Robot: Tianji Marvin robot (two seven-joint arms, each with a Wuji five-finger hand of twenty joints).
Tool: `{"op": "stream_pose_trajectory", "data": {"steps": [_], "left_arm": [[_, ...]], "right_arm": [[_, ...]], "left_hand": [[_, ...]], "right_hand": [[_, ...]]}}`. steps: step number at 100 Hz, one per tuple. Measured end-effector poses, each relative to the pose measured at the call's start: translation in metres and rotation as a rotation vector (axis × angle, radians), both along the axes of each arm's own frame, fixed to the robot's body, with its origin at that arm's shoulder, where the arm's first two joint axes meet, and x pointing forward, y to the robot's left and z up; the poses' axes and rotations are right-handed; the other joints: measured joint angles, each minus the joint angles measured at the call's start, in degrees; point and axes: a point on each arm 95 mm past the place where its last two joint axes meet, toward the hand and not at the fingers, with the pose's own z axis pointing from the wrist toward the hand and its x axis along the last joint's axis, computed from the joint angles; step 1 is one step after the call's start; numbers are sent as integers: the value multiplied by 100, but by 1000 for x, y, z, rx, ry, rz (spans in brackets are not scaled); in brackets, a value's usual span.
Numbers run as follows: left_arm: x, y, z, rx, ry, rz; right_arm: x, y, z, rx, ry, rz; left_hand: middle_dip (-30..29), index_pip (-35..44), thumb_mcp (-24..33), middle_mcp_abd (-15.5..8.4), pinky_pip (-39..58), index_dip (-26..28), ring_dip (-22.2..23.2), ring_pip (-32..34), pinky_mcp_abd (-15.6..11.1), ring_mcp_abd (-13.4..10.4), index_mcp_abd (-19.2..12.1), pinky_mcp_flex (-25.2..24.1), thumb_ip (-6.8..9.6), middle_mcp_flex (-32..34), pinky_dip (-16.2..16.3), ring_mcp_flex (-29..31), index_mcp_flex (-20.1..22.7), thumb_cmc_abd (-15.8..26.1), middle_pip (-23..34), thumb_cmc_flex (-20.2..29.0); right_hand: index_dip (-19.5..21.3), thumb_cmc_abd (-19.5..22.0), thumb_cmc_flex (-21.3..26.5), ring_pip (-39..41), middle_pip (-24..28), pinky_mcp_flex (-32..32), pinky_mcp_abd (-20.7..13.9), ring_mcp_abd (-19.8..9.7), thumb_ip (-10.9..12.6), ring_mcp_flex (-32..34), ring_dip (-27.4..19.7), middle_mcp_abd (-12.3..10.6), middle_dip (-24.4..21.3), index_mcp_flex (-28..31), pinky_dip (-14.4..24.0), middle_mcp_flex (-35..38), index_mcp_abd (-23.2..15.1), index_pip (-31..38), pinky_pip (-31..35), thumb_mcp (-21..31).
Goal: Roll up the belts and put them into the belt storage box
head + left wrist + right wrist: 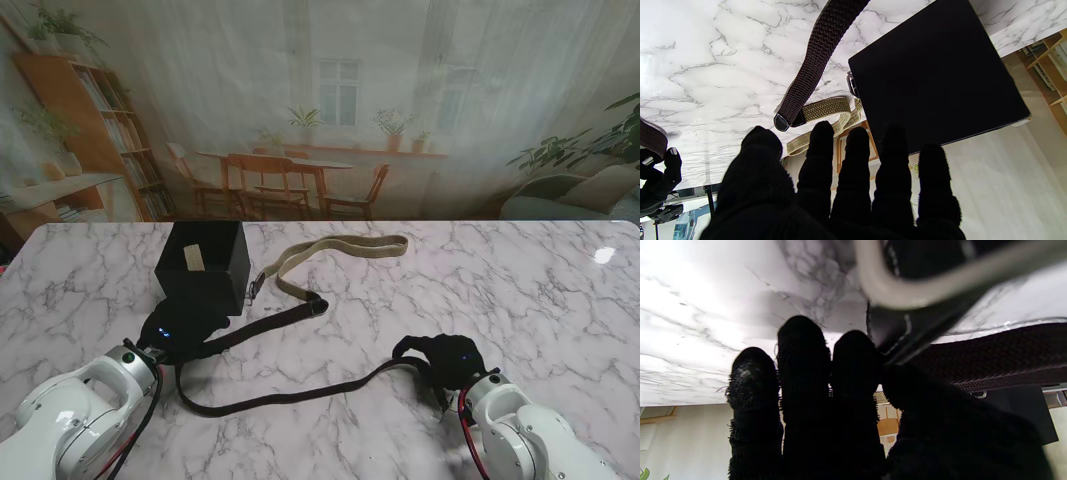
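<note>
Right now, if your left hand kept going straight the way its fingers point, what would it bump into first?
Probably the black storage box: my left hand sits just nearer to me than it, fingers aimed at its wall. Depth is hard to judge.

The marble bench [520, 290] carries a black box [203, 266], a tan belt [335, 252] and a dark belt [290, 392].

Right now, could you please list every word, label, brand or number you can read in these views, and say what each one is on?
None can be read.
Storage box: a small pale tag shows inside it, too small to tell whether it carries text.
Dark belt and tan belt: no visible print.
Bookshelf in the backdrop: spines too blurred to read.
</note>
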Motion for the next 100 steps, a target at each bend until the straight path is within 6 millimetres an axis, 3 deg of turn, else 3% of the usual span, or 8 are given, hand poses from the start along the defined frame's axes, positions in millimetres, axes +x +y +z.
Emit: {"op": "stream_pose_trajectory", "data": {"steps": [2, 8, 18, 27, 40, 77, 88, 100], "left_arm": [[0, 0, 0, 0, -1, 0], [0, 0, 0, -2, -3, 0], [0, 1, 0, -4, -6, -1], [0, 1, 0, -4, -6, 0], [0, 1, 0, -5, -5, 0], [1, 1, -1, -6, 2, 2], [1, 1, -1, -7, 2, 2], [1, 1, -1, -7, 2, 2]], "right_arm": [[0, 0, 0, 4, 1, -1], [0, 1, -1, 5, 19, -10], [0, 1, -2, -2, 67, -50], [-1, 2, -1, -9, 85, -54], [-3, 1, 0, -22, 83, -39], [-10, -24, 23, -96, -109, 10], [-10, -31, 30, -238, -211, 54], [-10, -45, 34, -329, -232, 63]], "left_hand": [[0, 0, 0, 0, 0, 0, 0, 0, 1, 0, 0, 0, 0, 0, 0, 1, 0, 0, 34, 0], [1, 0, 0, 0, 0, 0, 0, 0, 1, 1, 1, 0, 0, 0, 0, 1, 0, 0, 39, 0], [3, 0, 0, 0, 0, 0, 0, -1, 2, 1, 2, 0, 0, 0, 0, 1, 0, 0, 39, 0], [4, 0, 0, 0, 0, 0, 0, -1, 2, 2, 3, 0, 0, 0, 0, 2, 0, 0, 39, 0], [5, 0, 0, 0, 0, 0, 0, -1, 3, 6, 4, 0, 0, 0, 0, 2, 0, 6, 39, 0], [6, 0, -6, 0, 0, -2, 0, -1, 5, 18, 7, 0, 0, 0, 0, 3, 0, 73, 40, 1], [6, 1, -6, 0, 0, -8, 0, -1, 6, 18, 7, 0, 0, 0, 0, 4, 0, 73, 40, 2], [7, 1, -6, 0, 0, -16, 0, -1, 6, 18, 7, 0, 0, 0, 0, 4, 0, 74, 40, 2]], "right_hand": [[0, 0, 0, 12, 0, 45, 19, 5, 0, 0, -35, 0, -27, -188, -53, 0, 73, -53, 43, 9], [-9, 0, -6, 111, 0, 168, 35, 51, 0, 0, -113, 1, -210, -775, -175, 1, 1027, -156, 84, 91], [-91, 71, -46, 94, -95, 175, 104, 114, 10, 0, -222, 6, -458, -1037, -274, 3, 1728, -195, 84, 132], [-303, 419, -912, -907, -524, -402, 152, 216, 123, -53, -621, 65, -589, -1039, -283, -243, 2072, -291, -35, -611], [-392, 475, -1342, -1587, -591, -949, 90, 248, 153, -194, -609, 121, -472, -1026, -73, -677, 2078, -450, -128, -1168], [-429, 600, -1624, -1740, -642, -1132, 18, 218, 181, -263, -466, 120, -471, -384, -1, -796, 2067, -449, -207, -1407], [-429, 600, -1615, -2003, -965, -1332, -130, 105, 181, -568, -465, 39, -482, -648, 0, -1284, 1480, -678, -380, -1409], [-464, 591, -1292, -2305, -1696, -1644, -280, -174, 181, -1103, -464, -37, -667, -1255, 14, -2555, 572, -888, -578, -1341]]}}
